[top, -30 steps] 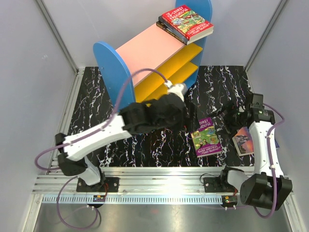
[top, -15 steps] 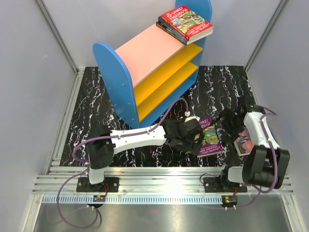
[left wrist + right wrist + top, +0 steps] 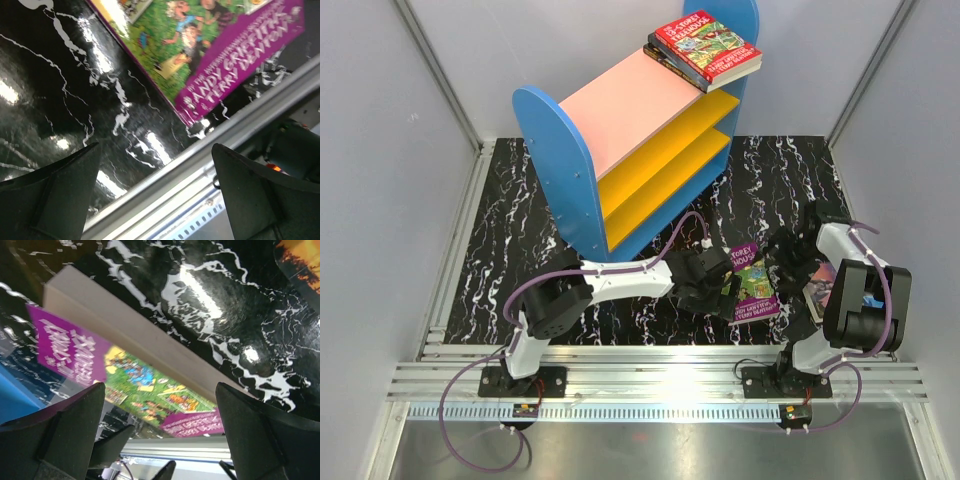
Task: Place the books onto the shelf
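Low over the mat (image 3: 520,230), flanking the purple book (image 3: 752,285) with left gripper (image 3: 155,147) and right gripper (image 3: 160,385), jaws wide and empty, seemingly lining up the edge pinch needed for the shelf (image 3: 620,100).

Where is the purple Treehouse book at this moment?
In the top view the purple Treehouse book lies flat on the black marbled table, right of centre, between the left gripper and the right gripper, nearer the arms than the shelf.

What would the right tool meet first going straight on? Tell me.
Probably the purple book on the mat: its page edge and cover sit between the open fingers of the right tool, though depth is unclear.
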You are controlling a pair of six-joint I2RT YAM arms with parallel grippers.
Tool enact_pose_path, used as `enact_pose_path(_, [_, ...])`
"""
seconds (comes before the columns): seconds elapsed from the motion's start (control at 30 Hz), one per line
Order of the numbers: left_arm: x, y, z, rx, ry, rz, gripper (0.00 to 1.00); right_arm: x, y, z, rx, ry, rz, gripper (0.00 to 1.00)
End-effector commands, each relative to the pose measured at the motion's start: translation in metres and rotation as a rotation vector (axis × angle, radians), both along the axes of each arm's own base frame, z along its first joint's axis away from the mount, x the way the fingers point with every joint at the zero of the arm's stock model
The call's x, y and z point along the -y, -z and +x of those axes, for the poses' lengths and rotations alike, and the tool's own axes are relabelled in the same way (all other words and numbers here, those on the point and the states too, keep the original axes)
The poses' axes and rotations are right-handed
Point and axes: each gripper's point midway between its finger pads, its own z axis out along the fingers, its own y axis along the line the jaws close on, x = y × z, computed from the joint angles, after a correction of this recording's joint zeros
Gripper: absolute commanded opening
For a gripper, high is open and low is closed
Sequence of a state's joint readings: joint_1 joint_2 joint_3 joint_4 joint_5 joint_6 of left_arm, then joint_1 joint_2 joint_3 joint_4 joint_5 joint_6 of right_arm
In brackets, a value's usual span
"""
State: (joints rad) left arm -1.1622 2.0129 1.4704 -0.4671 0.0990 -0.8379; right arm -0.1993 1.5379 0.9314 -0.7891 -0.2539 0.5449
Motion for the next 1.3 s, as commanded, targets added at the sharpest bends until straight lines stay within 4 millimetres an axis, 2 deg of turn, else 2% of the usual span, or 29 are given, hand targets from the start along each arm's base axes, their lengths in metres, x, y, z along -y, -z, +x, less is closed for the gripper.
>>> enact_pose_path(0.0, [0.022,-0.011,-0.003,-0.026,0.03,-0.105,0.95,0.002,0.015,-0.003,0.001,-0.003,-0.012,0.98])
enact_pose_path(0.17, [0.026,0.001,-0.011,-0.097,0.036,-0.157,0.95,-0.012,0.027,-0.008,-0.01,0.021,0.069,0.96])
enact_pose_path(0.27, [0.028,0.008,-0.013,-0.125,0.046,-0.172,0.95,-0.019,0.034,-0.011,-0.021,0.04,0.108,0.92])
enact_pose_path(0.37, [0.033,0.01,-0.014,-0.137,0.062,-0.192,0.95,-0.021,0.029,-0.011,-0.003,0.047,0.123,0.9])
enact_pose_path(0.4, [0.033,0.012,-0.015,-0.145,0.067,-0.192,0.95,-0.023,0.025,-0.014,-0.009,0.047,0.128,0.9])
enact_pose_path(0.47, [0.035,0.013,-0.016,-0.149,0.073,-0.2,0.94,-0.022,0.004,-0.008,0.044,0.042,0.121,0.89])
enact_pose_path(0.5, [0.035,0.015,-0.016,-0.152,0.072,-0.198,0.94,-0.023,-0.005,-0.012,0.04,0.038,0.121,0.9])
enact_pose_path(0.63, [0.038,0.014,-0.015,-0.153,0.081,-0.212,0.94,-0.019,-0.06,-0.008,0.153,0.013,0.082,0.9])
enact_pose_path(0.73, [0.041,0.012,-0.014,-0.154,0.088,-0.217,0.94,-0.018,-0.074,-0.015,0.157,-0.022,0.064,0.9])
enact_pose_path(0.9, [0.04,0.005,-0.014,-0.146,0.104,-0.218,0.93,-0.024,-0.063,-0.018,0.158,-0.003,0.096,0.9])
enact_pose_path(1.03, [0.033,-0.003,-0.016,-0.134,0.109,-0.217,0.93,-0.015,-0.048,-0.017,0.13,0.007,0.046,0.93])
enact_pose_path(1.27, [0.017,-0.004,-0.022,-0.131,0.114,-0.199,0.93,-0.012,-0.019,0.011,0.126,0.006,0.064,0.92])
